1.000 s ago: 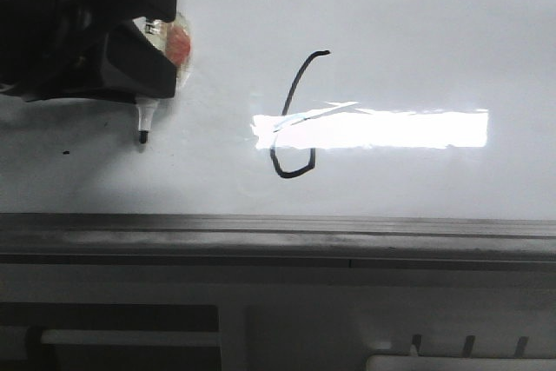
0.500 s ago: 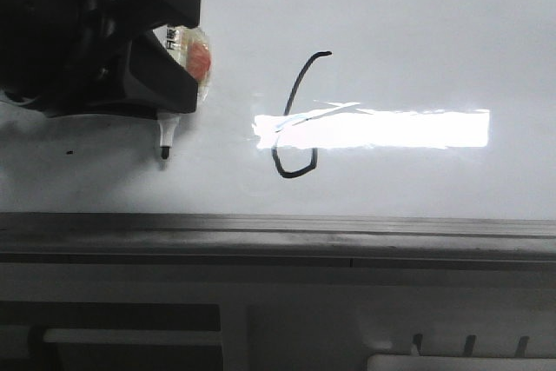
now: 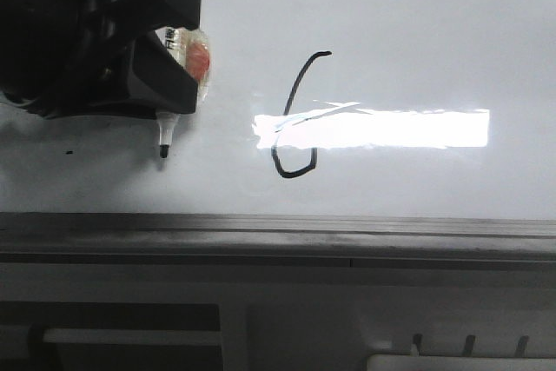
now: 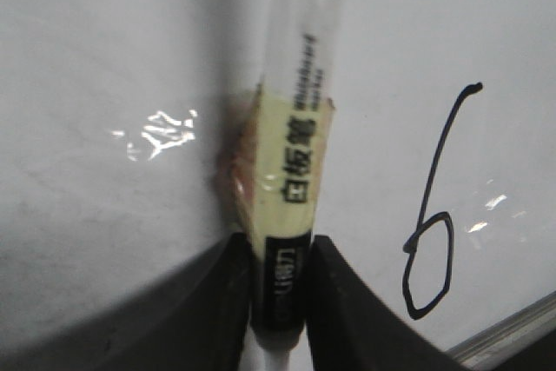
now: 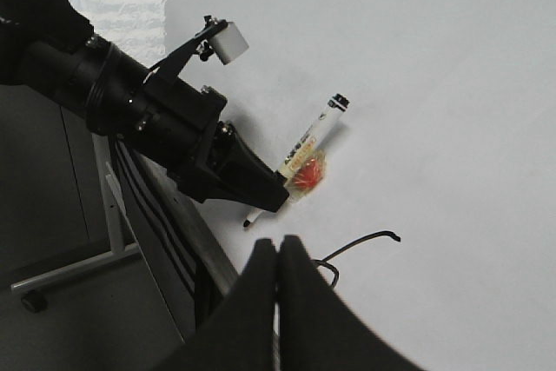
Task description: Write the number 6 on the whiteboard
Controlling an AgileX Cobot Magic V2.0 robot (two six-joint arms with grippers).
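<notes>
The number 6 (image 3: 294, 119) is a thin black line on the whiteboard (image 3: 417, 32), crossed by a bright glare. It also shows in the left wrist view (image 4: 432, 241) and partly behind my right fingers in the right wrist view (image 5: 360, 241). My left gripper (image 3: 178, 41) is shut on a whiteboard marker (image 4: 291, 171) with a yellow label and red-orange tape. The marker's tip (image 3: 163, 152) points down at the board, well left of the 6; I cannot tell if it touches. My right gripper (image 5: 278, 246) is shut and empty, hovering near the board's edge.
The grey metal frame (image 3: 278, 234) runs along the board's near edge, also seen in the left wrist view (image 4: 512, 336). A tiny black dot (image 3: 69, 153) lies left of the marker tip. Beyond the board's edge are a stand leg and floor (image 5: 78, 271).
Between one second and half a second ago my left gripper moved right and slightly nearer the frame with the marker, towards the 6. It has stayed still since. The 6 is unchanged.
</notes>
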